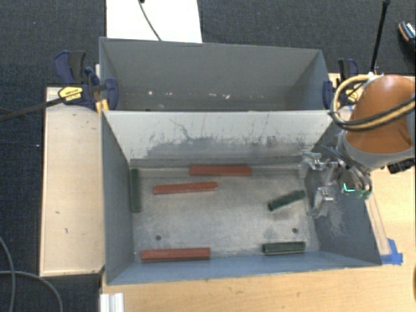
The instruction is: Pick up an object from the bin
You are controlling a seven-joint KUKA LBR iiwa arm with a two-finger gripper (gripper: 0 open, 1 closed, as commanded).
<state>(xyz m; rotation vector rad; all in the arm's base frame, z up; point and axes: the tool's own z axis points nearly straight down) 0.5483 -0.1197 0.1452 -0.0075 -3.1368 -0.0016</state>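
A dark carpeted floor is seen beneath a grey metal bin (214, 132), whose sheet walls are dull and scratched and whose floor is speckled and scuffed.

Taking the floor's centre as the middle of the dial, a tilted dark green bar (286, 201) is found at about 3 o'clock. It is a slim, straight, matt stick with squared ends. Its long axis is set aslant: one end is pointed towards 8 o'clock and the other, higher in the view, towards 2 o'clock, at the gripper (318, 190). The gripper, of bare bright metal, is placed just beside that upper end, close against the right wall. Whether it is released or clenched cannot be told, and nothing is seen held in it. Behind it the wrist is capped by a smooth orange cover (383, 112).

Six bars of like shape are counted in all, three green and three red-brown. A second green bar (283, 247) is laid level between 4 and 5 o'clock, near the front wall. A third green bar (134, 189) is stood lengthwise against the left wall at 9 to 10 o'clock. Of the red-brown bars, one (220, 170) is laid at 12 o'clock along the back wall, one (185, 188) just below it at 11 o'clock, and one (175, 255) at 7 o'clock by the front wall.
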